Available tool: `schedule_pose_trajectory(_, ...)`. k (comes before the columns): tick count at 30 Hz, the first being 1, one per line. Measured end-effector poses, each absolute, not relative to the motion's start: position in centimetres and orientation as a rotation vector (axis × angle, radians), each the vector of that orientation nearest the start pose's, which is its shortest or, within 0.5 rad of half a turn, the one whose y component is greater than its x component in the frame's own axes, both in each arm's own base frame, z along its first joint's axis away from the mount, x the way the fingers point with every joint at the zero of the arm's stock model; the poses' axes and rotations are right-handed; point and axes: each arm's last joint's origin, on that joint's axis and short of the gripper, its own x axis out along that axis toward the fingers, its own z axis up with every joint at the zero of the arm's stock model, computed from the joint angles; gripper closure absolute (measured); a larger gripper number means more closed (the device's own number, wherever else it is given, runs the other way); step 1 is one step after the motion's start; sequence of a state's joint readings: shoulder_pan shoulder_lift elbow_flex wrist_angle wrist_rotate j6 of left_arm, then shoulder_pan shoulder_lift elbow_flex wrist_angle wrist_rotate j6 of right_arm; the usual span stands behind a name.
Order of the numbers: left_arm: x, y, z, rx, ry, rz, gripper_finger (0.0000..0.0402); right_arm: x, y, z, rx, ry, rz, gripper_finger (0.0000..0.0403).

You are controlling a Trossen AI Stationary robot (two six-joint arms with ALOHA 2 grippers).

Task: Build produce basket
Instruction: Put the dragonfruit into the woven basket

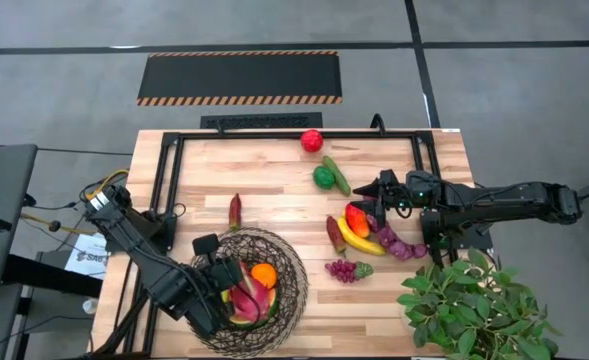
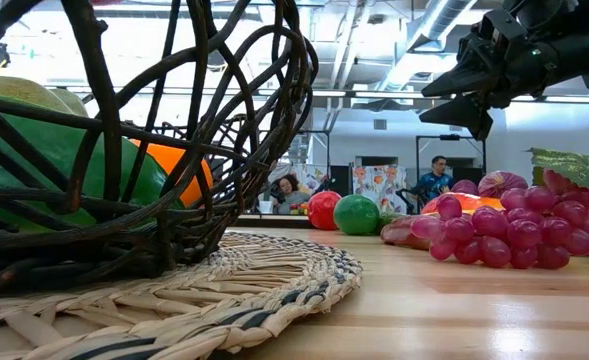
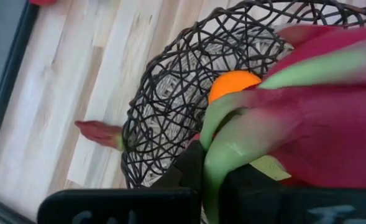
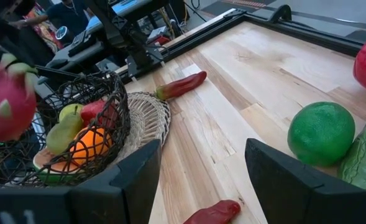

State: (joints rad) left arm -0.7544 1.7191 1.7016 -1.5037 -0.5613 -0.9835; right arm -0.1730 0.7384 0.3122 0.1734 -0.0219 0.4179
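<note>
Our left tool [image 1: 236,300] pinches the light, stiff dragonfruit [image 3: 307,124] by a thin green leaf over the basket [image 1: 292,262]; right tool [image 4: 201,177] stands spread.

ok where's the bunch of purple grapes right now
In the high view the purple grapes lie on the table's right half, just right of the basket and below the banana, left of the leafy plant.

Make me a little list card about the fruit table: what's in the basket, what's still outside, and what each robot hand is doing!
basket: dark wire basket on a woven mat, near the table's front edge
inside it: orange, pear
left gripper: shut on the pink dragonfruit, over the basket
right gripper: open, empty, above the fruit pile
still outside: purple grapes, banana, green ball-shaped fruit, cucumber, red fruit, red pepper
</note>
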Motion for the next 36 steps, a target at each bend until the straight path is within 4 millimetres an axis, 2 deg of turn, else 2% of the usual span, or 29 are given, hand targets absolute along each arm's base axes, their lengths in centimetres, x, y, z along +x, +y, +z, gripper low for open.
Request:
schedule_pose_trajectory(17,21.5,-22.3,32.6,-0.016,1.185,0.326,0.0401,16.4,-2.8,21.0,0.439,0.218,-0.201,0.0148)
schedule_pose_trajectory(25,20.8,-22.3,29.6,0.001,1.296,0.365,0.0401,16.4,-2.8,21.0,0.44,0.218,-0.201,0.0148)
schedule_pose_trajectory(28,20.7,-22.2,29.1,0.017,1.31,0.369,0.0399,16.4,-2.8,21.0,0.44,0.218,-0.201,0.0148)
schedule_pose_trajectory(31,20.9,-22.0,29.1,0.018,1.307,0.372,0.0382,16.4,-2.8,21.0,0.44,0.218,-0.201,0.0148)
schedule_pose_trajectory(36,21.3,-21.6,29.1,0.009,1.304,0.387,0.0319,16.4,-2.8,21.0,0.44,0.218,-0.201,0.0148)
